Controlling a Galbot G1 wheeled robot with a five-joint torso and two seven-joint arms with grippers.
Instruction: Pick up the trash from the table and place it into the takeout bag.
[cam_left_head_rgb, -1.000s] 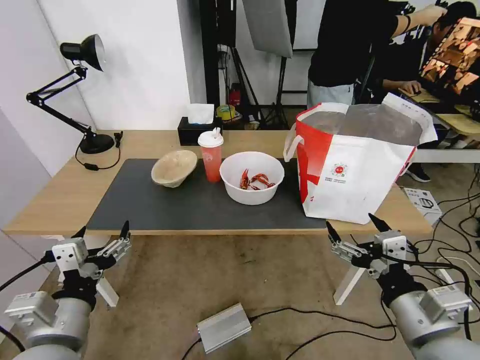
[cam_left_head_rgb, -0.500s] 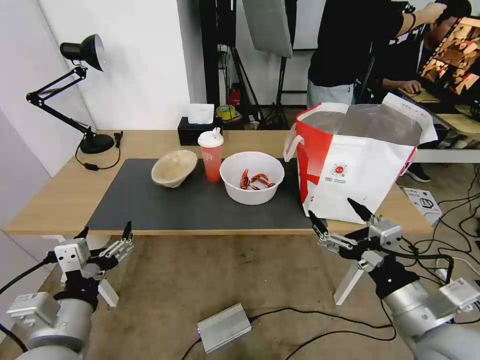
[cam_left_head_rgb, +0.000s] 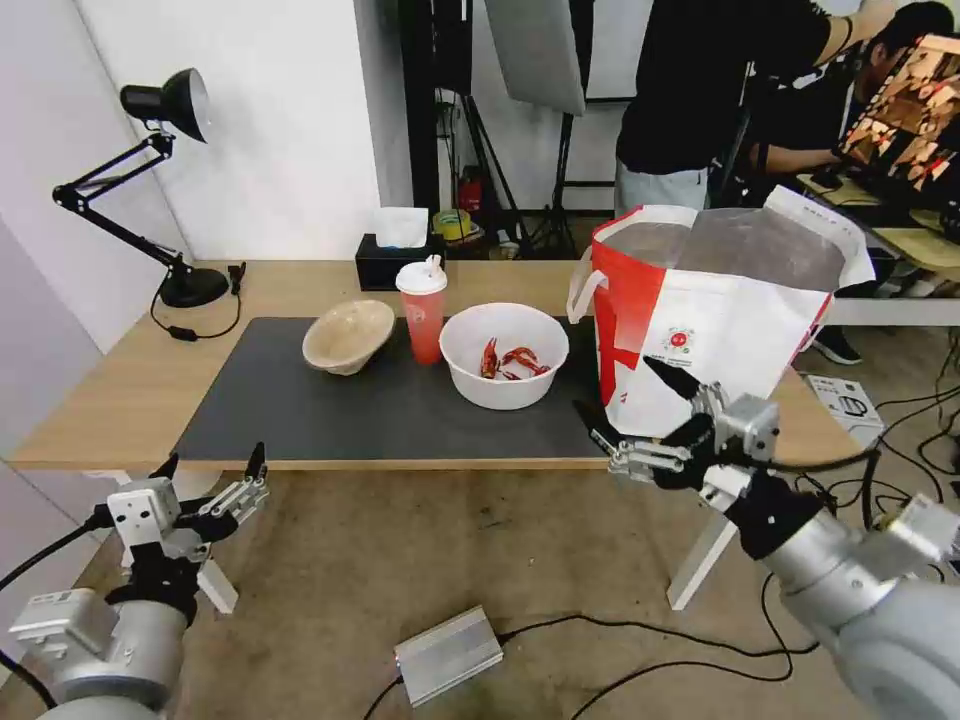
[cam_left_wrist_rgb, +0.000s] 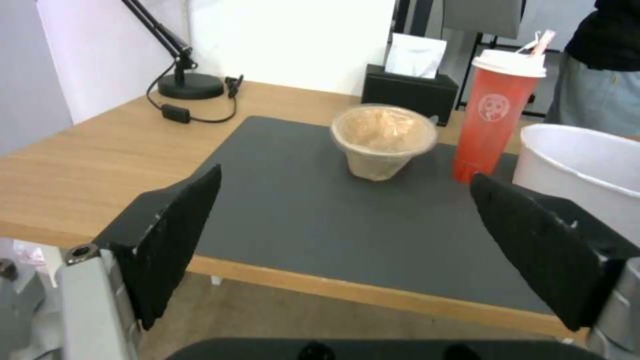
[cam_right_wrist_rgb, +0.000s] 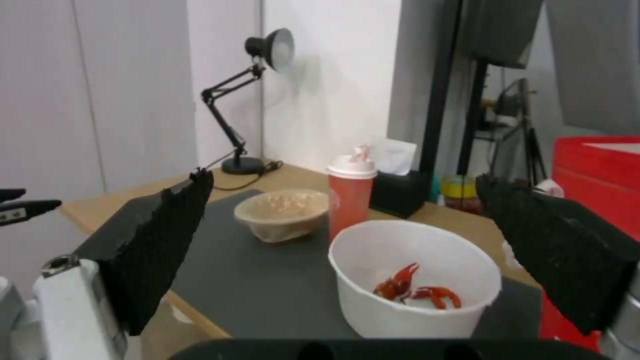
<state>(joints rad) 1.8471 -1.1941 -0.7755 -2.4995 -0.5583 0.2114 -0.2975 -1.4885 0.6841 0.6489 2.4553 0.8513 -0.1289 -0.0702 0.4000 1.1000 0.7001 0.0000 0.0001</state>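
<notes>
Trash, three items, all on the large dark grey mat (cam_left_head_rgb: 390, 410) near its back edge, none yet lifted:
- White round plastic bowl (cam_left_head_rgb: 504, 355) holding red crayfish shells (cam_left_head_rgb: 510, 361); stands upright toward the mat's right end, near the bag.
- Red drink cup with white lid (cam_left_head_rgb: 423, 312); upright, just beside the white bowl on its left.
- Beige crumpled paper-pulp bowl (cam_left_head_rgb: 348, 335); tilted, just left of the cup.

Receptacle: large boxy white takeout bag with red side panel (cam_left_head_rgb: 712, 335), round red logo and silver foil lining; stands open at the right end of the light wood table (cam_left_head_rgb: 120, 395), mouth up, white handles hanging out.

Right gripper (cam_left_head_rgb: 640, 415): jaws spread wide, empty. Over the last second it has risen from below the table's front edge and swung leftward; it now hangs at the front edge before the bag's lower left corner, aimed at the white bowl, which sits right of centre between its fingers in the right wrist view. Judgement: the reach for the first item has begun, the white bowl the likely target; no grasp made.

Left gripper (cam_left_head_rgb: 208, 488): jaws spread, empty, parked below the front-left edge, unmoved.

Other: black desk lamp (cam_left_head_rgb: 150, 160) at the back-left corner; black tissue box (cam_left_head_rgb: 398, 258) at the back edge.
</notes>
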